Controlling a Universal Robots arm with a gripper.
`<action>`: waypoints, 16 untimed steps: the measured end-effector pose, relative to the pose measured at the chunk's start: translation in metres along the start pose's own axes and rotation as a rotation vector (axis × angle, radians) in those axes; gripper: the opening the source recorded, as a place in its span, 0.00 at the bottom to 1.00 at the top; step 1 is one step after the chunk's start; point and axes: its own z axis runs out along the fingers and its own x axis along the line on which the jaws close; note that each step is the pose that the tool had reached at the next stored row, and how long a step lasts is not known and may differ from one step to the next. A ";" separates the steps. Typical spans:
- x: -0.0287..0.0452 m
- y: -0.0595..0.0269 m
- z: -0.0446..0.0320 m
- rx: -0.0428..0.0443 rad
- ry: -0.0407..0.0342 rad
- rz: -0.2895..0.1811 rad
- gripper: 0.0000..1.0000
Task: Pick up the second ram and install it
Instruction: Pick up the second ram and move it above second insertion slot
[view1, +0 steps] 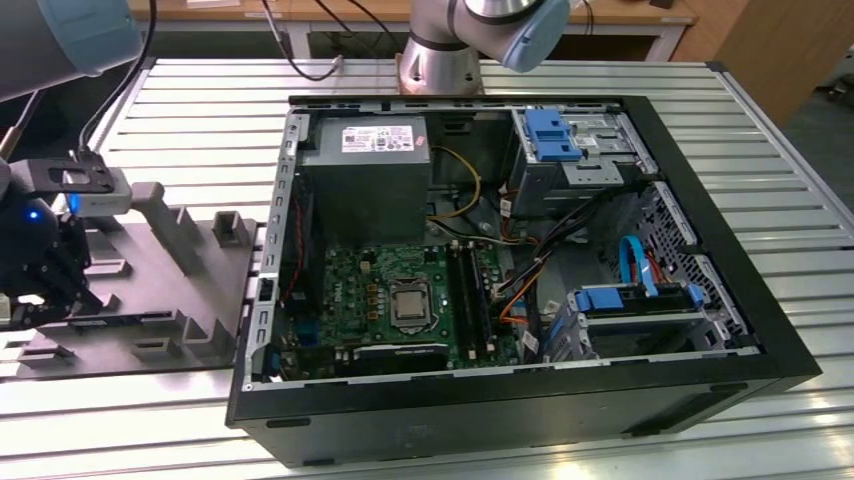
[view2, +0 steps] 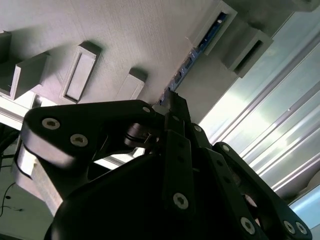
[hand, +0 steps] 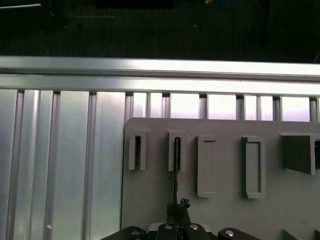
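So, fingers (view2: 177, 114) pinching shut on the second ram (view2: 186, 68), stick standing on edge in slots of the grey fixture tray (view1: 200, 290), tray sitting near an edge of the tabletop (view1: 174, 120), just beside the open computer case (view1: 507, 412).

Grey fixture tray (hand: 150, 200); second ram (hand: 176, 170) edge-on in slot, gripper (hand: 178, 206) jaws pinching it.

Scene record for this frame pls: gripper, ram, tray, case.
gripper: around the middle of the second ram, above the fixture tray
second ram: on edge between the tray's upright blocks
PC case: open, to the exterior view's right of the tray
memory slots: on the motherboard, far from the gripper
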 end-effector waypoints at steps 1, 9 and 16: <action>0.0000 0.0006 0.0005 0.0002 0.0000 0.000 0.10; 0.0000 0.0045 0.0042 0.0007 0.0001 -0.001 0.10; 0.0000 0.0046 0.0043 0.0007 0.0001 -0.001 0.11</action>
